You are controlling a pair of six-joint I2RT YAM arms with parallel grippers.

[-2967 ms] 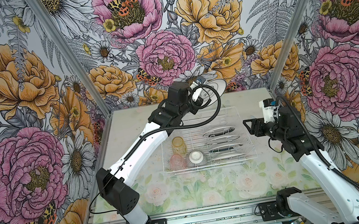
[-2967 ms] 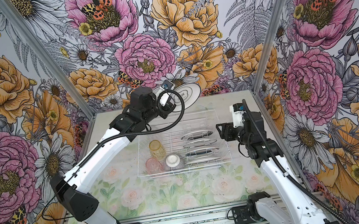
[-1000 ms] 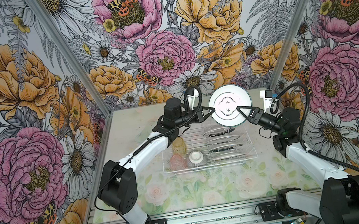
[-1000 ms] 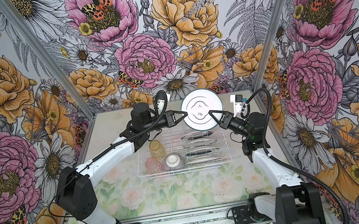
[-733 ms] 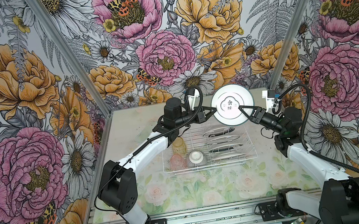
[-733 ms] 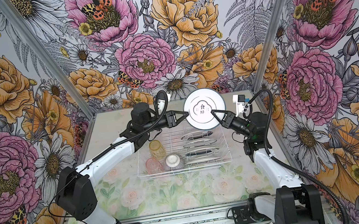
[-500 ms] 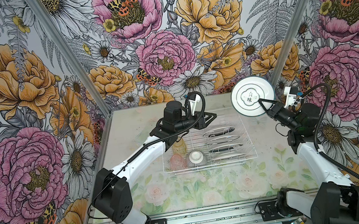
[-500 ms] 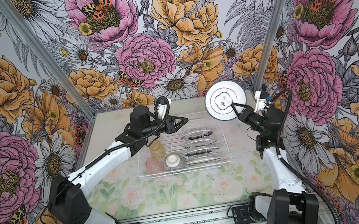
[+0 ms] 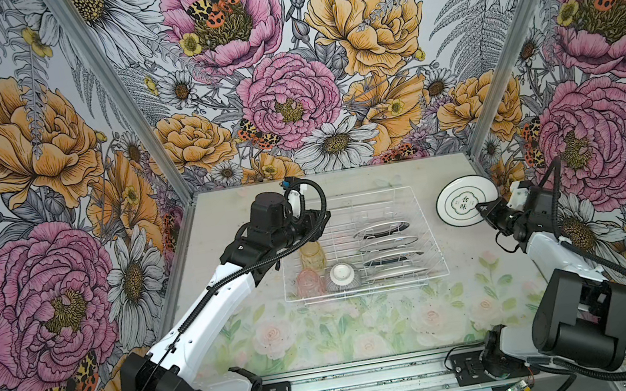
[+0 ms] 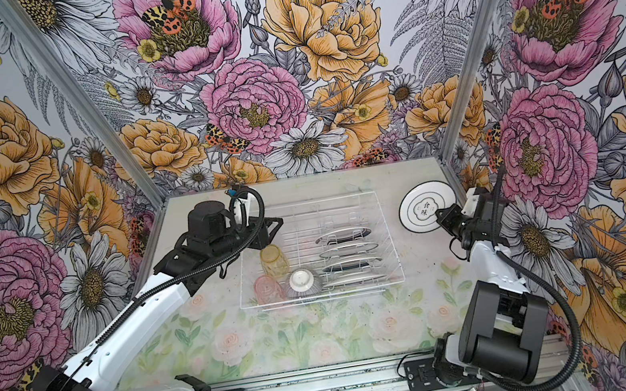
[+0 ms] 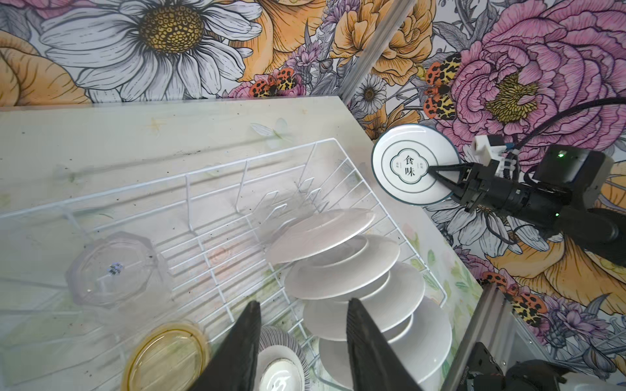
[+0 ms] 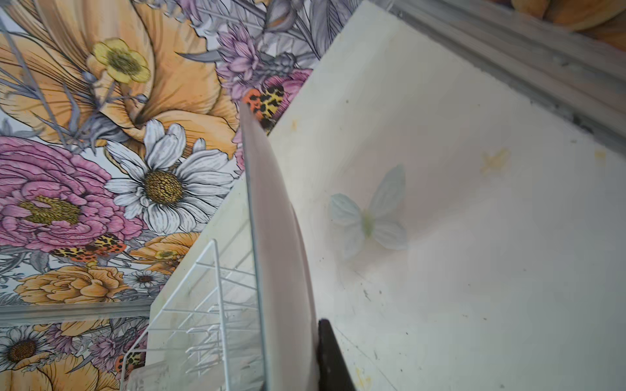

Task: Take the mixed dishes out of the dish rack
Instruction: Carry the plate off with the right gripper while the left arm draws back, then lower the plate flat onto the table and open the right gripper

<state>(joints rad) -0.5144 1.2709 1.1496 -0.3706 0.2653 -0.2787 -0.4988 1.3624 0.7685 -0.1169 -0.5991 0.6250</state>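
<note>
Our right gripper (image 9: pixel 480 207) is clamped on the edge of a round white plate with a dark rim (image 9: pixel 459 204) and a dark emblem at its centre. We hold the plate tilted, face up towards the top views, to the right of the white wire dish rack (image 9: pixel 432 233) and clear of it, near the right wall. We cannot tell whether it touches the table (image 9: pixel 365 331).

Our left gripper (image 11: pixel 303 301) has its jaws apart with nothing between them, above the rack's far left part.

In the rack, four white plates (image 9: pixel 381 230) stand on edge in the prongs on the right. On the left are an amber glass tumbler (image 9: pixel 311 252), a pink glass tumbler (image 9: pixel 307 283), an upturned purple-striped bowl (image 9: pixel 343 276) and a clear glass tumbler (image 11: pixel 115 270).
</note>
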